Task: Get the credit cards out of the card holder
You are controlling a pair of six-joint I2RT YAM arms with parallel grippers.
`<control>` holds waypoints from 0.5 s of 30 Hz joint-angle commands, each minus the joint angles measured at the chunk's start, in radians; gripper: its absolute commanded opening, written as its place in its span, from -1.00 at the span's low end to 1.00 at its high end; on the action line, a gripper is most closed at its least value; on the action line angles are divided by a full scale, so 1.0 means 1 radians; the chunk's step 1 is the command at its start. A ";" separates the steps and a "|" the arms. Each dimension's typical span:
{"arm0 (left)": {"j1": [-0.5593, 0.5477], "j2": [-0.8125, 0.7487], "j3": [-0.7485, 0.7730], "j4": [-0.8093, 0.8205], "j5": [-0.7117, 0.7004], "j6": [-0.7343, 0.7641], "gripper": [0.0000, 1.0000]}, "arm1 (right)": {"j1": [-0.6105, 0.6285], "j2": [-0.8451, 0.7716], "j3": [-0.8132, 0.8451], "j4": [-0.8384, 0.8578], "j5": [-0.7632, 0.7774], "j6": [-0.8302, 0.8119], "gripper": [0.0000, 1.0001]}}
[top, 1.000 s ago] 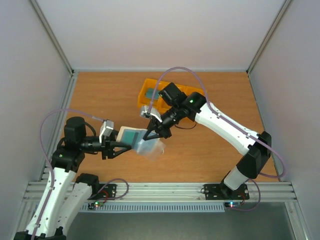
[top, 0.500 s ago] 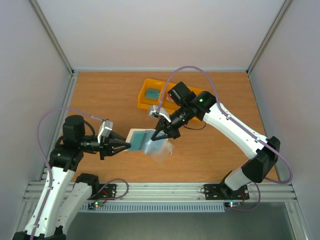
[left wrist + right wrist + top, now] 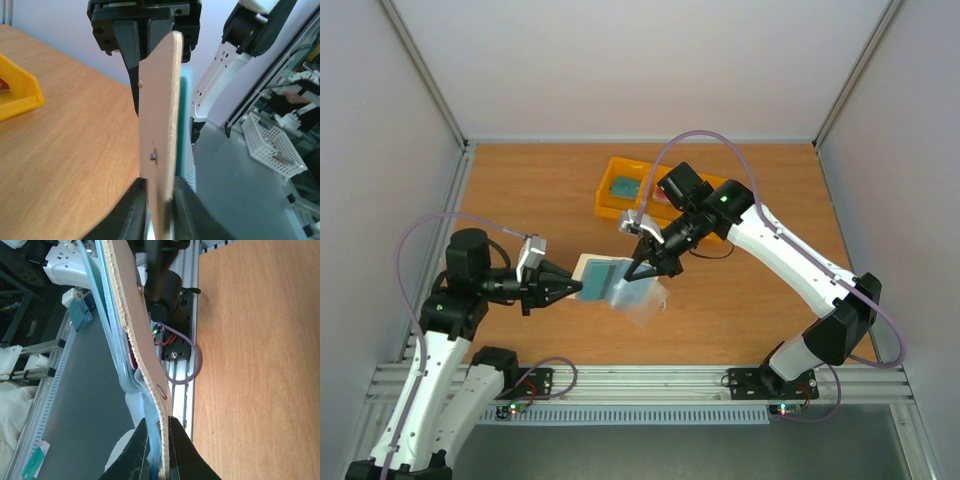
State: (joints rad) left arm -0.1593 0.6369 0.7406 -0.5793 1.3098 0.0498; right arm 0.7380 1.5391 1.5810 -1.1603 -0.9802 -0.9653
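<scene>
The card holder [image 3: 582, 270] hangs open above the table between both arms, cream-beige outside, translucent grey-blue inside. A teal credit card [image 3: 601, 279] lies in its inner pocket. My left gripper [image 3: 573, 290] is shut on the holder's left edge. In the left wrist view the beige panel [image 3: 160, 115] runs down between the fingers [image 3: 131, 210], with the teal card's edge [image 3: 186, 120] just to its right. My right gripper [image 3: 638, 270] is shut on the holder's other half [image 3: 145, 335]. A dark red card sliver [image 3: 131, 357] shows among the blue layers [image 3: 112, 335].
A yellow tray [image 3: 607, 198] stands at the back of the table behind the right arm, with a teal card [image 3: 623, 187] and a red card [image 3: 660, 197] in it. Its corner [image 3: 20, 97] shows in the left wrist view. Grey walls close in both sides.
My left gripper has closed on the holder's left edge. The right arm carried the holder slightly right, then held still.
</scene>
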 commanded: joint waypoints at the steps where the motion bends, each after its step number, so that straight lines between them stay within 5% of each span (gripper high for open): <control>1: -0.011 -0.001 -0.026 0.065 -0.004 -0.065 -0.53 | 0.014 -0.005 0.037 0.040 -0.052 0.018 -0.98; 6: -0.030 -0.013 -0.032 0.042 -0.019 -0.025 -0.36 | 0.015 0.001 0.045 0.042 -0.043 0.022 -0.97; 10: -0.032 -0.002 -0.028 0.040 -0.040 -0.012 -0.49 | 0.015 0.003 0.052 0.040 -0.046 0.025 -0.98; 15: -0.046 -0.003 -0.029 0.043 -0.035 -0.008 -0.22 | 0.014 0.008 0.058 0.043 -0.021 0.035 -0.98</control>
State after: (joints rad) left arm -0.1894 0.6338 0.7155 -0.5644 1.2743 0.0307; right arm 0.7471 1.5402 1.6024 -1.1328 -0.9878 -0.9493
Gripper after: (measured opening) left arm 0.383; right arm 0.060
